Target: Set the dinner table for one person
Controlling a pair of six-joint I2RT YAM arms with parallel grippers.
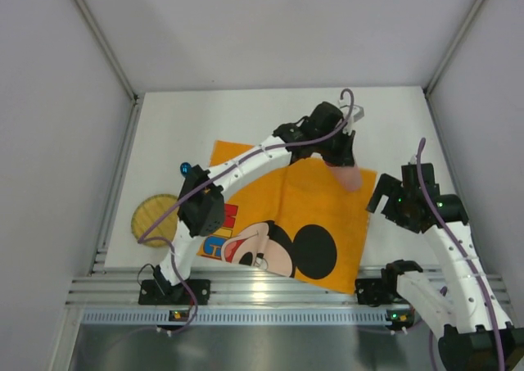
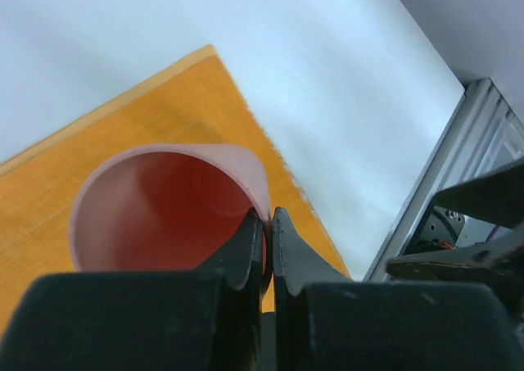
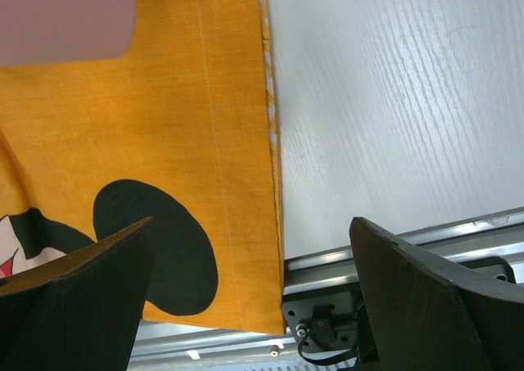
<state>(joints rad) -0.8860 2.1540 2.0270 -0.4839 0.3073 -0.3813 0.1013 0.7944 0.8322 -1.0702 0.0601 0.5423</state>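
Okay, dinner table: the big white top you're working on. It runs from the metal rail at 6 o'clock out to the back wall at 12, and most of the middle is covered.
Orange mat: lies flat on the table, turned a bit off square, cartoon mouse face down toward 6 o'clock. The right wrist cam shows its stitched edge running along bare white tabletop.
Pink cup: sits over the mat's 1 o'clock corner, just inside the edge. From your left wrist cam you're looking straight into the mouth of it, with orange cloth behind and white table past the corner. Can't tell whether its base is actually down on the mat. On the right wrist cam it's only a blurry pink block.
Left gripper: reached out across the mat to 1 o'clock. Its fingers are pinched tight on the cup's rim, one inside the wall and one outside.
Right gripper: off the mat's 3 o'clock edge, well apart from the cup. Fingers spread wide with nothing between them, hanging over the mat's edge.
Woven yellow disc: flat on the table at the mat's 9 o'clock, partly behind your left arm.
Small blue thing: by the mat's 10 o'clock corner, too tiny to make out.
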